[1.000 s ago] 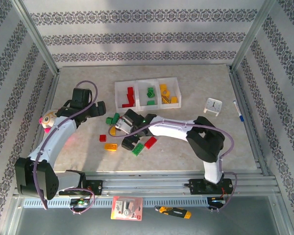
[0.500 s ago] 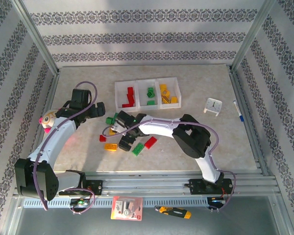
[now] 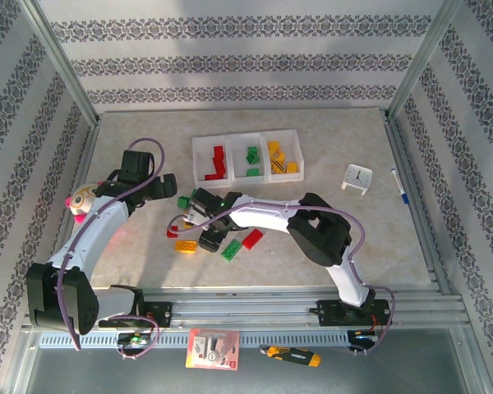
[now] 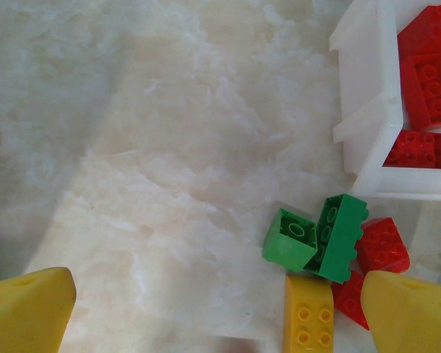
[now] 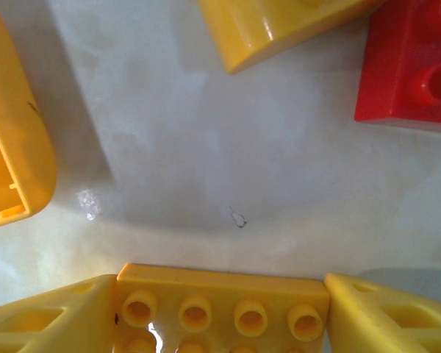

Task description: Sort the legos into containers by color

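In the right wrist view a yellow studded lego (image 5: 220, 294) sits on the table between my right gripper's (image 5: 219, 327) fingers, and both fingertips press its ends. From above, that right gripper (image 3: 199, 210) is low over the loose pile left of centre, among green (image 3: 230, 250), red (image 3: 251, 239) and yellow (image 3: 186, 245) legos. My left gripper (image 3: 159, 185) hovers open just left of the pile, with nothing between its yellow fingertips (image 4: 26, 309). Below it lie two green legos (image 4: 316, 239), a yellow one (image 4: 309, 316) and two red ones (image 4: 382, 246). The containers (image 3: 246, 138) hold red, green and yellow legos.
A white square clock (image 3: 358, 176) and a blue pen (image 3: 400, 185) lie at the right. A red card (image 3: 212, 349) and a yellow-black tool (image 3: 290, 355) rest on the front rail. A rounded yellow lego (image 5: 15, 147) and a red one (image 5: 415, 66) lie close to the right gripper.
The right arm has come down into the pile and its jaws have closed in onto the yellow lego. The left arm has stayed put, open.
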